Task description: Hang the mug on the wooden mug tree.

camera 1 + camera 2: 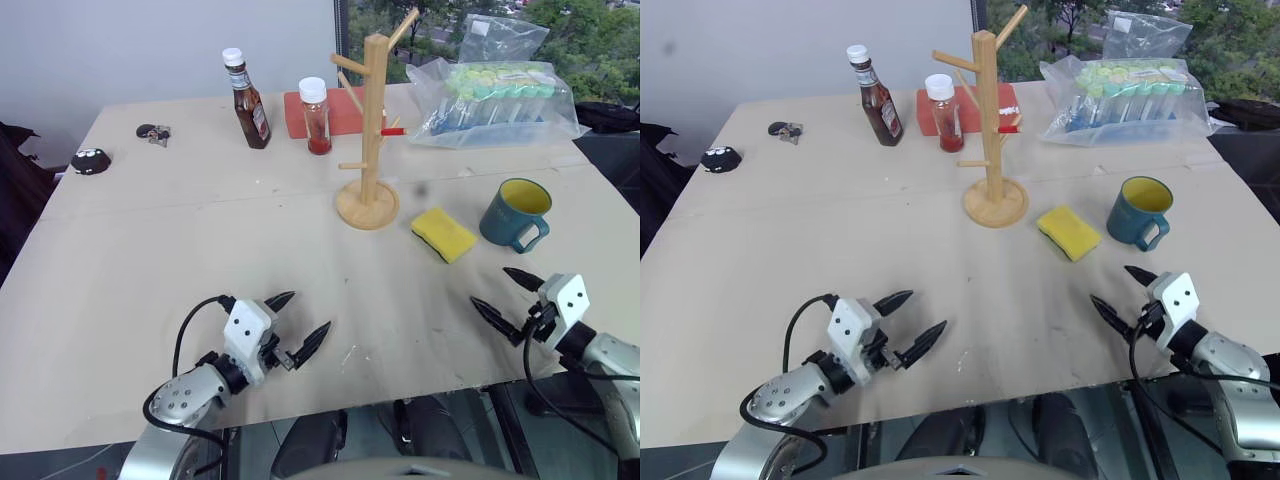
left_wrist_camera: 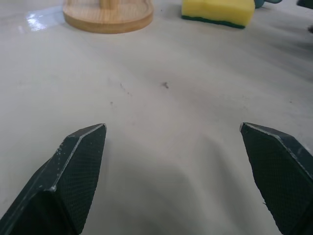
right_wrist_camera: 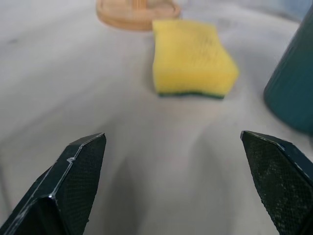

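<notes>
The right gripper (image 1: 507, 291) hovers low over the near right part of the desk (image 1: 180, 230) with its two black fingers (image 3: 73, 191) spread wide apart and nothing between them. Just beyond it and slightly to its right stands the mug (image 1: 514, 213), teal-blue with a yellow inside, upright on the desk, its loop handle turned toward the near edge; it is near the fingers but not touching them, and in the right wrist view its dark wall shows at the side, outside the gap. The yellow sponge (image 1: 443, 234) lies just to the left of the mug, ahead of the right gripper. The left gripper (image 1: 300, 320) hangs over the near middle of the desk, its fingers (image 2: 73, 181) also wide apart and empty, well away from the mug. Farther back, near the desk's middle, the wooden mug tree (image 1: 369, 130) stands upright on its round base, its pegs bare, to the left of the sponge. Behind it stand a brown sauce bottle (image 1: 246, 100) and a red spice jar (image 1: 316, 116), with a clear bag of tubes (image 1: 495, 98) at the far right.
</notes>
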Motion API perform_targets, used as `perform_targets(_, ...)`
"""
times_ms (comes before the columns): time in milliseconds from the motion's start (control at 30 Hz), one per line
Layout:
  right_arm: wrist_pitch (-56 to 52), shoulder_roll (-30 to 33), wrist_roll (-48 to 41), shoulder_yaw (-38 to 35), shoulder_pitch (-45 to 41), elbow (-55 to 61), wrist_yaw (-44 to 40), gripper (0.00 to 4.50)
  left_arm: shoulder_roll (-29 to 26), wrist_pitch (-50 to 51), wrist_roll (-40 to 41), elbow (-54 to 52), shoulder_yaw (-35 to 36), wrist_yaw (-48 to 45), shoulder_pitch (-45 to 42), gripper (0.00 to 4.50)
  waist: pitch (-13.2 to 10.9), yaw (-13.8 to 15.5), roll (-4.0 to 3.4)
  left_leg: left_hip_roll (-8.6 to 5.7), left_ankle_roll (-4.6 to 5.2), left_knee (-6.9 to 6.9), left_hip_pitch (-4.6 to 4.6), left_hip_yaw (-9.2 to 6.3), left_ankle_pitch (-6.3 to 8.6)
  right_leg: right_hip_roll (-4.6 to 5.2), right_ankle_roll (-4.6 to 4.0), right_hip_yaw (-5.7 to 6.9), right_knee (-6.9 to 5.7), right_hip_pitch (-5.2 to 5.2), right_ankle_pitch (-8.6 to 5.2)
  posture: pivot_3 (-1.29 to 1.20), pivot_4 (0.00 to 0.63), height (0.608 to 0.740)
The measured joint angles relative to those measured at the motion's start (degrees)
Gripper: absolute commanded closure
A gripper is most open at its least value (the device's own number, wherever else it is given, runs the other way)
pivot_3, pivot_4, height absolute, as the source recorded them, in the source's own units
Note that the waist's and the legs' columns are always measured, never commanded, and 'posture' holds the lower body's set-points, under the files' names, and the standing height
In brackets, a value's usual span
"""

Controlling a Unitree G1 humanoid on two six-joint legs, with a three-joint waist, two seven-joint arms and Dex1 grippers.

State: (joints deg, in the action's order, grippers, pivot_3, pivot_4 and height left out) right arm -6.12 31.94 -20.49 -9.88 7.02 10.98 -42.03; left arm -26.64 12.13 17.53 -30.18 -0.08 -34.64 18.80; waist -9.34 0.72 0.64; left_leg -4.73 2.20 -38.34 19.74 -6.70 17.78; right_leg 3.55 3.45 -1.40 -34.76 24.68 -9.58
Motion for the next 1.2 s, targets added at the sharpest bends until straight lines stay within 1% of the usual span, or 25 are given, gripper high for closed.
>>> perform_targets(67, -2.5, -0.4, 0.3, 1.5, -4.1, 0.5, 1.3, 0.05, -0.8, 1.2, 0.7, -0.8, -0.1, -0.5, -2.2, 0.00, 0.0, 0.0, 0.01, 0.01, -0.02, -0.01, -0.01, -0.02, -0.01, -0.02, -0.01, 0.04, -0.02, 0.00, 0.01, 0.00, 0.150, 0.740)
perform_targets(100, -4.3, -0.5, 1.3, 3.1, -7.5, 0.5, 2.4, 0.05, -1.5, 2.5, 1.2, -1.6, -0.3, -0.9, -4.0, 0.00, 0.0, 0.0, 0.01, 0.00, -0.04, -0.02, -0.01, -0.01, -0.03, -0.09, -0.01, 0.05, -0.03, 0.01, 0.01, 0.00, 0.150, 0.740)
perform_targets(133, -4.9, -0.6, 1.7, 3.7, -8.8, 0.7, 2.7, 0.05, -1.7, 2.9, 1.6, -2.3, -0.4, -1.1, -5.0, 0.00, 0.0, 0.0, 0.00, 0.00, -0.18, -0.01, -0.01, -0.03, -0.11, -0.14, -0.03, 0.08, -0.03, 0.01, 0.02, 0.00, 0.150, 0.740)
perform_targets(167, -6.1, -0.6, 2.6, 5.0, -10.8, 0.4, 3.3, 0.05, -2.1, 4.3, 2.7, -3.4, -0.3, -1.3, -5.8, 0.00, 0.0, 0.0, 0.03, 0.00, -0.28, 0.00, 0.00, -0.06, -0.16, -0.21, -0.18, 0.11, -0.01, 0.01, 0.11, 0.00, 0.150, 0.740)
perform_targets(233, -8.6, -2.0, 5.8, 8.4, -16.9, -2.5, 5.5, 0.05, -3.9, 8.8, 5.8, -4.7, -0.1, -1.9, -9.2, 0.00, 0.0, 0.0, 0.04, -0.01, -0.30, 0.00, 0.05, -0.03, -0.17, -0.22, -0.24, 0.09, -0.01, 0.07, 0.14, 0.00, 0.150, 0.740)
perform_targets(300, -10.0, -2.9, 7.1, 9.9, -20.5, -4.7, 6.5, 0.05, -5.2, 10.9, 7.6, -6.0, 0.4, -2.2, -11.8, 0.00, 0.0, 0.0, 0.04, -0.02, -0.30, 0.00, 0.09, -0.04, -0.17, -0.22, -0.26, 0.09, 0.00, 0.11, 0.15, 0.00, 0.150, 0.740)
perform_targets(333, -11.6, -3.4, 8.2, 11.3, -24.0, -7.5, 7.1, 0.05, -6.6, 13.0, 9.6, -7.7, 1.0, -2.7, -13.9, 0.00, 0.0, 0.0, 0.03, -0.03, -0.30, 0.01, 0.09, -0.03, -0.17, -0.23, -0.28, 0.08, 0.02, 0.11, 0.16, 0.00, 0.150, 0.740)
perform_targets(467, -16.5, -5.0, 10.4, 12.1, -29.2, -14.4, 9.3, 0.05, -8.9, 17.4, 12.0, -10.1, 1.8, -2.6, -16.7, 0.00, 0.0, 0.0, 0.03, -0.06, -0.29, 0.07, 0.11, -0.03, -0.16, -0.21, -0.30, 0.06, 0.09, 0.13, 0.16, 0.00, 0.150, 0.740)
perform_targets(500, -17.8, -5.1, 10.7, 12.3, -29.7, -15.2, 9.4, 0.28, -9.1, 18.1, 12.2, -10.2, 1.8, -2.5, -17.0, 0.00, 0.0, 0.0, 0.03, -0.06, -0.28, 0.10, 0.14, -0.03, -0.16, -0.21, -0.30, 0.04, 0.09, 0.18, 0.16, 0.00, 0.150, 0.740)
perform_targets(567, -20.5, -5.0, 11.0, 12.6, -30.3, -16.6, 9.3, 0.91, -9.2, 19.5, 12.7, -10.8, 1.8, -1.8, -17.8, 0.00, 0.0, 0.0, 0.03, -0.06, -0.29, 0.11, 0.26, -0.03, -0.16, -0.21, -0.31, 0.03, 0.09, 0.32, 0.17, 0.00, 0.150, 0.740)
perform_targets(700, -22.0, -5.2, 11.0, 13.1, -30.9, -16.5, 8.8, 2.71, -9.2, 20.3, 13.2, -11.2, 1.8, -1.1, -18.1, 0.00, 0.0, 0.0, 0.03, -0.06, -0.29, 0.11, 0.25, 0.01, -0.16, -0.21, -0.30, -0.02, 0.06, 0.33, 0.17, 0.00, 0.150, 0.740)
perform_targets(767, -22.0, -5.4, 11.0, 13.1, -30.9, -16.5, 8.8, 3.65, -9.2, 20.3, 13.1, -11.2, 1.8, -1.1, -17.4, 0.00, 0.0, -0.1, 0.02, -0.06, -0.29, 0.10, 0.24, 0.03, -0.16, -0.22, -0.30, -0.03, 0.04, 0.32, 0.17, 0.00, 0.150, 0.740)
perform_targets(800, -22.0, -5.4, 11.0, 13.1, -30.9, -16.5, 8.8, 4.20, -9.2, 20.2, 13.1, -11.2, 1.8, -1.1, -17.0, 0.00, 0.0, -0.1, 0.02, -0.06, -0.29, 0.09, 0.24, 0.04, -0.16, -0.22, -0.30, -0.03, 0.04, 0.32, 0.17, 0.00, 0.150, 0.740)
perform_targets(833, -22.1, -5.4, 11.0, 13.1, -30.9, -16.5, 8.8, 4.47, -9.2, 20.2, 13.1, -11.2, 1.8, -1.2, -16.6, 0.00, 0.0, -0.1, 0.03, -0.06, -0.29, 0.08, 0.24, 0.04, -0.16, -0.23, -0.30, -0.04, 0.03, 0.32, 0.17, 0.00, 0.150, 0.740)
perform_targets(933, -22.6, -5.5, 11.0, 13.1, -30.8, -16.1, 9.0, 4.47, -9.2, 19.9, 13.1, -11.2, 1.7, -1.6, -16.7, 0.00, 0.0, 0.0, 0.03, -0.06, -0.29, 0.05, 0.24, 0.04, -0.16, -0.23, -0.30, -0.03, 0.03, 0.30, 0.17, 0.00, 0.150, 0.740)
perform_targets(1033, -24.6, -5.2, 10.6, 12.4, -28.6, -12.4, 9.4, 4.47, -9.1, 19.6, 13.3, -11.1, 1.4, -2.8, -18.5, 0.00, 0.0, 0.1, 0.02, -0.06, -0.29, 0.05, 0.24, 0.02, -0.17, -0.23, -0.30, -0.01, 0.02, 0.30, 0.17, 0.00, 0.150, 0.740)
perform_targets(1133, -27.4, -3.1, 8.9, 10.7, -24.6, -6.1, 8.8, 4.47, -8.9, 19.7, 14.4, -10.7, 0.1, -4.1, -20.8, 0.00, 0.0, 0.1, 0.02, -0.07, -0.28, 0.04, 0.25, 0.03, -0.16, -0.21, -0.29, -0.02, 0.04, 0.30, 0.17, 0.00, 0.150, 0.740)
perform_targets(1200, -30.2, -0.7, 6.6, 7.7, -20.1, 0.1, 7.8, 4.47, -8.8, 20.0, 15.8, -10.3, -1.0, -5.8, -22.4, 0.00, 0.0, 0.2, 0.01, -0.10, -0.27, 0.04, 0.32, -0.02, -0.16, -0.18, -0.29, 0.01, 0.04, 0.32, 0.17, 0.00, 0.150, 0.740)
